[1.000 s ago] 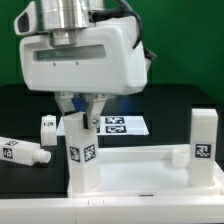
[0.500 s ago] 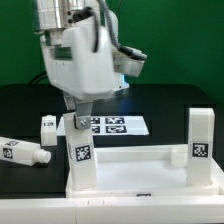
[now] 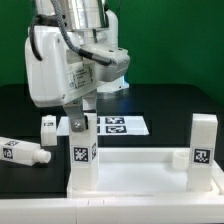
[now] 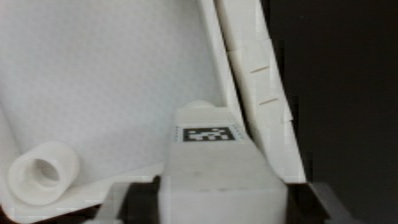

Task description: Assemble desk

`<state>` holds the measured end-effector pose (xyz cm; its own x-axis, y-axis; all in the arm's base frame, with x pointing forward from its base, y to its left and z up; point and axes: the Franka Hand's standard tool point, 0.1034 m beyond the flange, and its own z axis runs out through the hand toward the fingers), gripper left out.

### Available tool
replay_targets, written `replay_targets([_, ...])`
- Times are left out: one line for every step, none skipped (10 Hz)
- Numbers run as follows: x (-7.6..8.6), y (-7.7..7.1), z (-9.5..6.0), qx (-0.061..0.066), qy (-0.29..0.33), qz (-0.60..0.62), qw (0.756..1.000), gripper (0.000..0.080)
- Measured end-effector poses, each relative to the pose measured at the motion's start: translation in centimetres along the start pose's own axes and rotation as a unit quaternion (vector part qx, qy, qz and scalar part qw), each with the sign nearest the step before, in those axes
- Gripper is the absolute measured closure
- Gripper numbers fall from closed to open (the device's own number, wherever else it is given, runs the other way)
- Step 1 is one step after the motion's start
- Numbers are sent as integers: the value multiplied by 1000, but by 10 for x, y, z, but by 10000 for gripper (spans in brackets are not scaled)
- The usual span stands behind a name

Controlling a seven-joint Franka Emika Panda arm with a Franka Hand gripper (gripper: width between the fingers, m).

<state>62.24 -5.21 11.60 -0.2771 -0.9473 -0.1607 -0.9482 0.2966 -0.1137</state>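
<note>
The exterior view takes in the whole scene. The white square tray-like plastic tabletop lies on the black worktop across the lower part of the frame. The thin flat white marker board lies behind it near the centre. The wrist view shows only a close look along the held white square-section plastic leg, with its small tag, the tray's raised rim and one round corner socket that the exterior view does not reveal.

The white robot arm fills the upper left of the exterior view, its wrist twisted and angled down to the tool. The tool's dark fingers are closed against either side of the top of the held leg, which stands upright at the tabletop's corner, lower left of centre.

There are four legs:
- the held leg;
- a second upright leg at the tabletop's corner on the exterior view's right;
- a leg lying on the worktop just beside the held one, toward the exterior view's left;
- a lying leg at the lower left.

There is one tabletop and one marker board.
</note>
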Motion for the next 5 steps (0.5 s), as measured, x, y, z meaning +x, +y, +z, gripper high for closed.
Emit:
replay_targets([0, 0, 0, 0, 0, -23, 1000, 512])
replay_targets([-3, 1, 1, -1, 0, -117, 993, 333])
replay_targets([-4, 2, 1, -2, -2, -237, 972, 215])
replay_targets([-5, 3, 2, -6, -4, -268, 963, 215])
replay_targets([-5, 3, 2, -5, -3, -307, 952, 161])
